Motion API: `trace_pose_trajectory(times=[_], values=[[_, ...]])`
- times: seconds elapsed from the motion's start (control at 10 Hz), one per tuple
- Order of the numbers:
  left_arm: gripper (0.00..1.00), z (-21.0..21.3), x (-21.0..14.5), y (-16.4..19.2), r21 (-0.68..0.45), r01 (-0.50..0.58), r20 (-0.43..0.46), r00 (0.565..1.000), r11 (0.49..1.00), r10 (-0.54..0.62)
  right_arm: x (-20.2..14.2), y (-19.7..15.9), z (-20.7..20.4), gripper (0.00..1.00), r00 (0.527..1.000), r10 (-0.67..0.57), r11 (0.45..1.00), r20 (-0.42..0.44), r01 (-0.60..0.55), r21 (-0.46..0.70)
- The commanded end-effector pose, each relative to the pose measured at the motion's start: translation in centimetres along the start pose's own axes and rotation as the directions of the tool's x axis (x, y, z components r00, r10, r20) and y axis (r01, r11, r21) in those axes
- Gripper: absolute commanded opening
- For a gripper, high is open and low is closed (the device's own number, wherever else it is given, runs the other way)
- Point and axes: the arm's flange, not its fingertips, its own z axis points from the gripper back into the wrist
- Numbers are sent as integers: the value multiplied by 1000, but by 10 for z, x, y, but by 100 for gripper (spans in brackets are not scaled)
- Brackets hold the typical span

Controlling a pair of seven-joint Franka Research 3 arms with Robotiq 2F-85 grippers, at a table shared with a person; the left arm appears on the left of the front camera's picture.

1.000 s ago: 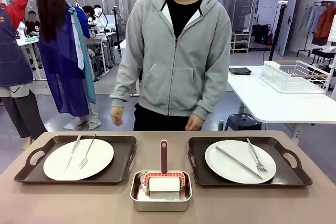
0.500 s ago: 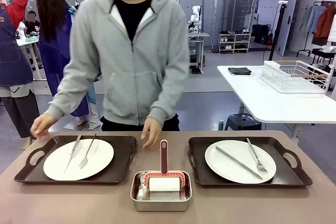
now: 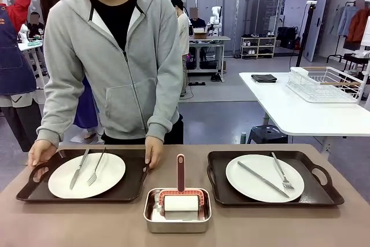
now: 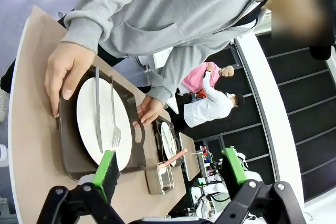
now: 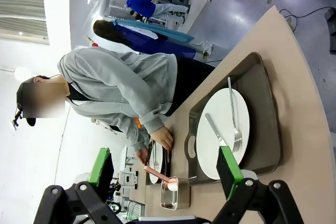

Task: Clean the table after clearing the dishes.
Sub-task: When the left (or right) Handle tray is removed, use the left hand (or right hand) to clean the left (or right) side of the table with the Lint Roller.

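Over the table (image 3: 87, 227), left hand (image 4: 170, 167) and right hand (image 5: 165, 169) gape wide, empty

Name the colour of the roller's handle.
Dull red; the handle shows best in the front view.

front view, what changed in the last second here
The person stepped toward the robot's left and took hold of the left tray, one hand on its outer handle, the other hand on its inner end. The right tray and the silver pan stayed put.
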Motion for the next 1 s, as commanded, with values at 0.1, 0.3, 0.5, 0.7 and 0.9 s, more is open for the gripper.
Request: trace_pose_trajectory(times=[0.1,0.3,0.5,0.7,0.9], values=[[100,4,-1,-1,4,0,3,1000,1000,0,-1,1,-1,100,1000,3,1000,-5,-3,2],[100,4,-1,-1,4,0,3,1000,1000,0,-1,1,-1,100,1000,3,1000,-5,-3,2],[100,4,-1,-1,4,0,3,1000,1000,0,-1,1,-1,100,1000,3,1000,-5,-3,2],[100,4,-1,-1,4,0,3,1000,1000,0,-1,1,-1,100,1000,3,1000,-5,-3,2],[100,0,0,0,0,0,0,1000,1000,0,-1,1,-1,100,1000,3,1000,-5,-3,2]])
